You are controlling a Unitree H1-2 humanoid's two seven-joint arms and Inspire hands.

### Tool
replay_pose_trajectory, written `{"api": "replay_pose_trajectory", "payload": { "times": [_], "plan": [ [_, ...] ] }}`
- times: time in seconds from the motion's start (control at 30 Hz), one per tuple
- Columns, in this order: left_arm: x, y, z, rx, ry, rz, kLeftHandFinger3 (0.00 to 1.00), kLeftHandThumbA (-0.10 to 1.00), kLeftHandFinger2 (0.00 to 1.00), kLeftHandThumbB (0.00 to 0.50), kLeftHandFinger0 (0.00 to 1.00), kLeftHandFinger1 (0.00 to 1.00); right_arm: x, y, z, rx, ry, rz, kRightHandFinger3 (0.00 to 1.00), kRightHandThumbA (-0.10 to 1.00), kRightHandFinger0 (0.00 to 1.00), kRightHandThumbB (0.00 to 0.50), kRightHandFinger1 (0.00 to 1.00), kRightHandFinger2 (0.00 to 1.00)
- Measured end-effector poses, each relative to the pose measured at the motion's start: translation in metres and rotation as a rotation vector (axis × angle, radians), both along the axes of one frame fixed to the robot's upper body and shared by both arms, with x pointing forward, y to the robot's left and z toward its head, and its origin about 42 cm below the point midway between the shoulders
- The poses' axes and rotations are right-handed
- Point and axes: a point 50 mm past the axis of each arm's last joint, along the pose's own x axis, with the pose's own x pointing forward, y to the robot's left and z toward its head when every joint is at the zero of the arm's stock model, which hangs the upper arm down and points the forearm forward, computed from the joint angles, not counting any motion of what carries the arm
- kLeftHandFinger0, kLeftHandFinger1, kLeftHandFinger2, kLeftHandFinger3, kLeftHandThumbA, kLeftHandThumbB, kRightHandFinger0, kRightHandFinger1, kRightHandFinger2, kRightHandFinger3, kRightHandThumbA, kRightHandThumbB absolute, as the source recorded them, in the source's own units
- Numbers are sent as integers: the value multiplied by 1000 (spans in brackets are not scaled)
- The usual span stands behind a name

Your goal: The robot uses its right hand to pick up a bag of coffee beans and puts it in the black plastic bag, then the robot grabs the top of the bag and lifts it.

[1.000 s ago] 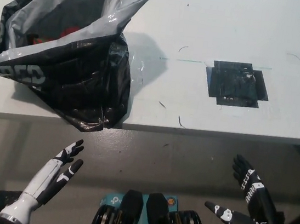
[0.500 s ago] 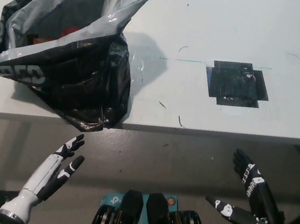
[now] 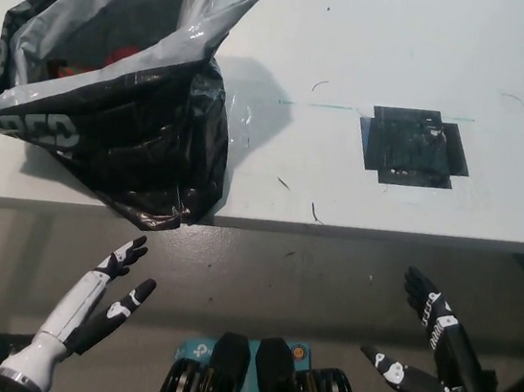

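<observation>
A crumpled black plastic bag [image 3: 121, 91] of glossy, wrinkled film sits at the left end of the smooth white table [image 3: 407, 51], its lower corner bulging just past the table's front edge. The bag's mouth gapes upward and shows a pale grey lining, folded over into a broad flap at the top. White block lettering runs along the bag's left rim, but the creases cut it off and it cannot be read. Inside the mouth, something red and shiny [image 3: 87, 59] shows in the shadow, most likely the bag of coffee beans, though its shape and any label are too hidden to tell. Below the bag, in front of the table edge and over the grey floor, the white left hand [image 3: 105, 287] hangs with its fingers spread apart and nothing in it; it has a smooth white shell with black pads at the tips. Right of the bag, near the middle of the table, lies a flat patch of black tape strips [image 3: 413, 146], roughly square with ragged, overlapping edges and a scuffed surface, with a thin greenish line running along its top. A few short dark scratches mark the table between the bag and the patch. Far right of the bag and below the table edge, the black right hand [image 3: 430, 349] is held with fingers splayed, empty, white markings on its dark casing.
</observation>
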Motion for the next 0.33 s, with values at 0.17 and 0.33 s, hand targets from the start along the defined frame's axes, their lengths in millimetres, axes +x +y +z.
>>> {"api": "replay_pose_trajectory", "payload": {
  "times": [0.17, 0.33],
  "plan": [
    [1, 0, 0, 1, -1, -1, 1000, 913, 1000, 126, 1000, 1000, -2, 0, 2, -6, -7, 0, 1000, 832, 1000, 114, 1000, 1000],
    [2, -1, 1, 3, -3, -3, 1000, 971, 1000, 114, 1000, 1000, -1, 1, 4, -8, -11, 1, 1000, 837, 1000, 116, 1000, 1000]
  ]
}}
